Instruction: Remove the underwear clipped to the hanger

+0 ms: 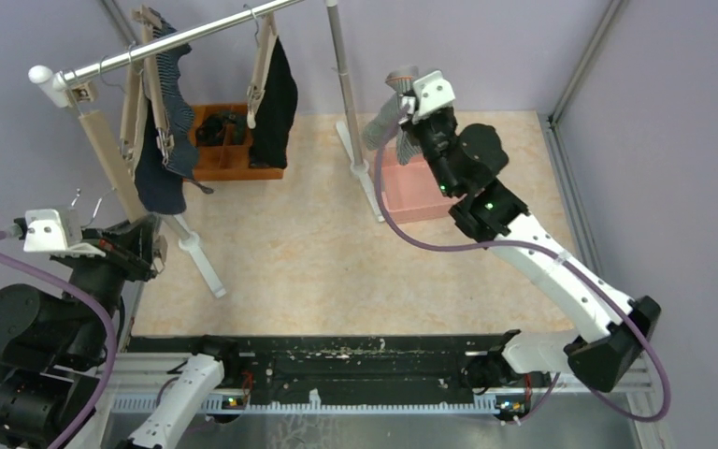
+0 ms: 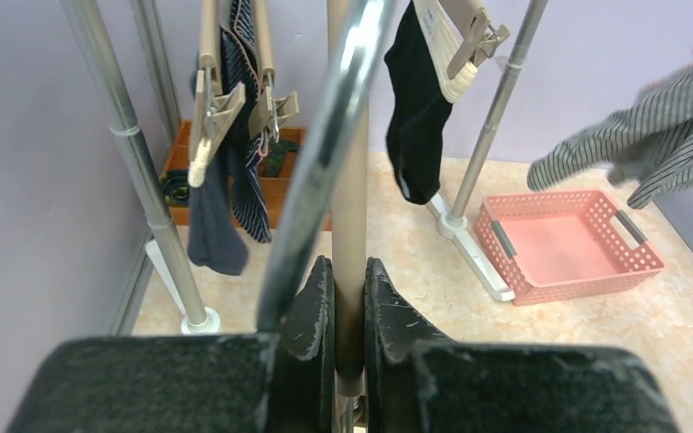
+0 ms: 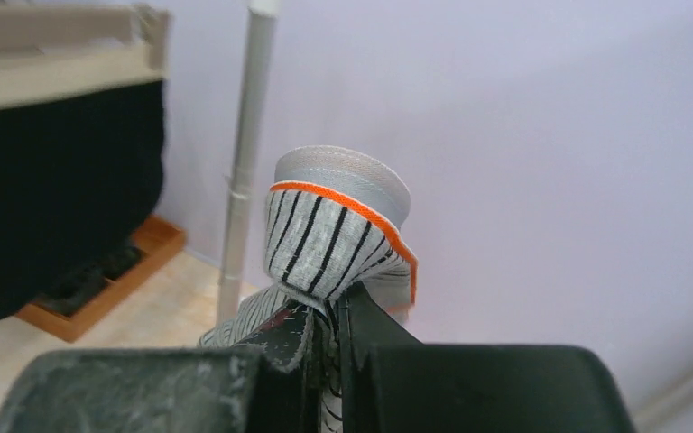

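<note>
While the right end effector (image 3: 328, 316) pinches it, striped underwear (image 3: 334, 239) protrudes beyond.

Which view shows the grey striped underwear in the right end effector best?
Right wrist: the grey striped underwear fills the centre, its orange-trimmed waistband pinched in the shut right end effector. Left wrist shows it distant, cropped at the right edge. Top external shows it small, near the pink basket.
</note>
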Motion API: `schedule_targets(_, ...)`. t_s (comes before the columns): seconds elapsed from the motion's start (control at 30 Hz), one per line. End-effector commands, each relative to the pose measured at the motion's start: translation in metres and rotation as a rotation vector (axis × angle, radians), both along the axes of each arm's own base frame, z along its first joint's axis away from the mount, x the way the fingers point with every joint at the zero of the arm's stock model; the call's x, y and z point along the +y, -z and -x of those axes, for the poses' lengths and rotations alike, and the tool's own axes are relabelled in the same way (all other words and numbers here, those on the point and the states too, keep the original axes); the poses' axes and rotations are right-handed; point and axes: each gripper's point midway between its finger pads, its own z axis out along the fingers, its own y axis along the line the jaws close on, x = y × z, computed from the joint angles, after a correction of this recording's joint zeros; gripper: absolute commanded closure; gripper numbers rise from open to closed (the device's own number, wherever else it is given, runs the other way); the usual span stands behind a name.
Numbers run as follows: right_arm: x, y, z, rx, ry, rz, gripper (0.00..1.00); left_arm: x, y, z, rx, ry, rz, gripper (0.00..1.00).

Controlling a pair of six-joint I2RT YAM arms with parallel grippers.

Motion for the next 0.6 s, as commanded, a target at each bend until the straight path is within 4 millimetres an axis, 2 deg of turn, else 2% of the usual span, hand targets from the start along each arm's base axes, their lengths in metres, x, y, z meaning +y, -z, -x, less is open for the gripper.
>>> schedule_targets(0.0, -0.021, 0.035, -0.046, 0.030, 0.237, 0.113, 1.00, 0.012, -0.013, 0.007, -0.065, -0.059, 0.013, 1.00)
schedule_targets(0.33, -0.069, 0.104, -0.135, 0.191, 0.332, 0.082, 1.00, 0.021, -0.017, 0.012, -0.067, -0.103, -0.001, 1.00)
schedule_targets(0.43, -0.081, 0.120, -0.147, 0.235, 0.352, 0.071, 1.00, 0.023, -0.021, 0.012, -0.073, -0.111, -0.013, 1.00)
schedule_targets(0.57, -0.082, 0.150, -0.151, 0.319, 0.328, 0.051, 1.00, 0.031, -0.031, 0.017, -0.107, -0.150, -0.028, 1.00)
